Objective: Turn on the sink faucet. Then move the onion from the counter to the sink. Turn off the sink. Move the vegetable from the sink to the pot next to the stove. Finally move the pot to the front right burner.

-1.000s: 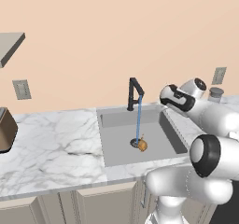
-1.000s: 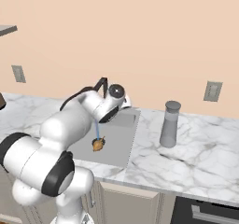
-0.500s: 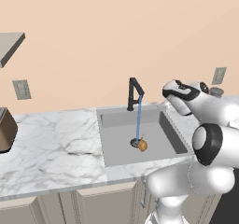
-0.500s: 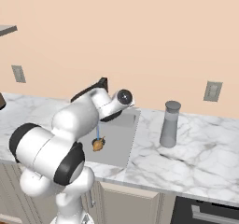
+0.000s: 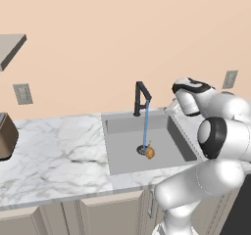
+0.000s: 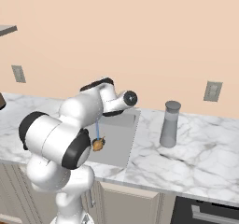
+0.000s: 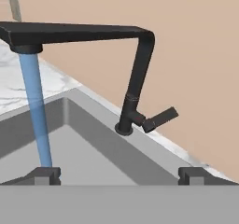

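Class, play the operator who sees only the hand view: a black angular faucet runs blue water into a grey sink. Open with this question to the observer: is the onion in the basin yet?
Observer: Yes. The small golden-brown onion lies on the floor of the grey sink basin, right at the foot of the blue water stream.
Operator: Is anything standing beside the sink?
Observer: A tall grey cylindrical jar with a lid stands upright on the white marble counter, to the right of the sink.
Operator: And on the other side?
Observer: A brown boxy appliance sits at the far left of the counter, well away from the sink.
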Motion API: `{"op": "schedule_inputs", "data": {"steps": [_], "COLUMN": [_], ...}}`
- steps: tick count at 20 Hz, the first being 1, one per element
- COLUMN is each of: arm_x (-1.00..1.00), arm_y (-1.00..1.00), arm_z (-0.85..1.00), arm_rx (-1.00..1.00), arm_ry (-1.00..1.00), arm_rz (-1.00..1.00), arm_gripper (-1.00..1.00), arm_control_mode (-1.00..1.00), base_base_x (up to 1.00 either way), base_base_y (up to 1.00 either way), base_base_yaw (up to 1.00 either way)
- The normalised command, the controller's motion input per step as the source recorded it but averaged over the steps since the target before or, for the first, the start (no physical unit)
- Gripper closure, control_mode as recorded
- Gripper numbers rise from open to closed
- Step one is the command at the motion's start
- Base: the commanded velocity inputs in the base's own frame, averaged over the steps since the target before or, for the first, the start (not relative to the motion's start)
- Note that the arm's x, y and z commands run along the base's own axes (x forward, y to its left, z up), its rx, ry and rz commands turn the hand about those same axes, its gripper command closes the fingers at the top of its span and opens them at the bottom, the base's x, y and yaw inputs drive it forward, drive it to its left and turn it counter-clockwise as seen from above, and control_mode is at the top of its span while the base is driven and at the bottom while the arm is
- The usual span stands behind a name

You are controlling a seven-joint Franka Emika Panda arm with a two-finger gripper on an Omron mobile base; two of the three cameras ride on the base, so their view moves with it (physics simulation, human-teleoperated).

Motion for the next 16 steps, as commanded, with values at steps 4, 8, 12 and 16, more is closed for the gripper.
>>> {"op": "schedule_inputs", "data": {"steps": [4, 8, 12, 16], "arm_x": [0.20, 0.16, 0.09, 0.08], "arm_y": [0.00, 0.00, 0.01, 0.03], "arm_z": [0.00, 0.00, 0.00, 0.00], "arm_rx": [0.00, 0.00, 0.00, 0.00], "arm_ry": [-0.11, -0.08, -0.06, -0.01], "arm_rz": [0.13, 0.14, 0.12, 0.09], "arm_gripper": [-1.00, -1.00, -1.00, -1.00], "arm_control_mode": [-1.00, -1.00, -1.00, -1.00], "base_base_x": [0.00, 0.00, 0.00, 0.00], "base_base_y": [0.00, 0.00, 0.00, 0.00], "base_base_yaw": [0.00, 0.00, 0.00, 0.00]}}
